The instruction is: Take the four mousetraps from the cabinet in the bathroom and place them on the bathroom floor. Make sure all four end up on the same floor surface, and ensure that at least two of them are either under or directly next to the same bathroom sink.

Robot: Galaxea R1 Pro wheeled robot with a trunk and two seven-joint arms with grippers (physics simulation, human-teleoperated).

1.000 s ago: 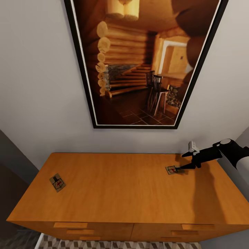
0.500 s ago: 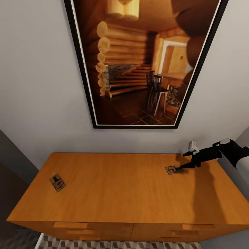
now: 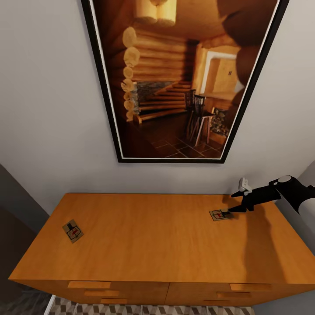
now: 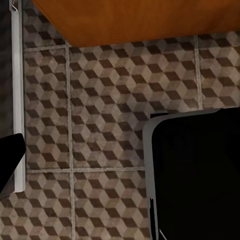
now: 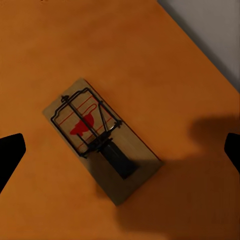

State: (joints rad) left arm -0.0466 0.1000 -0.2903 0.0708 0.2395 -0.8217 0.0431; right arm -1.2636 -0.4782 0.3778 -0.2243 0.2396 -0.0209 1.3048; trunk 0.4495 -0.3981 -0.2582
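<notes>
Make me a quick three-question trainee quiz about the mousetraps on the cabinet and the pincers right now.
1. How many mousetraps lie on the cabinet top?
2. True or false: the right pincer has lifted the right mousetrap clear of the wood.
3. The left mousetrap lies near which edge: A left, B right, C front middle?

Key: 1. Two. 2. False; it lies flat between the open fingers in the right wrist view. 3. A.

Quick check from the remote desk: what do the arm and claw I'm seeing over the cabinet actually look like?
In the head view the right arm has a rounded white joint cap on a bulky black shell. It narrows to a slim black wrist carrying a small white block, probably the camera. The right claw is black and tapers to thin dark fingers. In the right wrist view the fingertips are plain black wedges. No cables or markings visible.
</notes>
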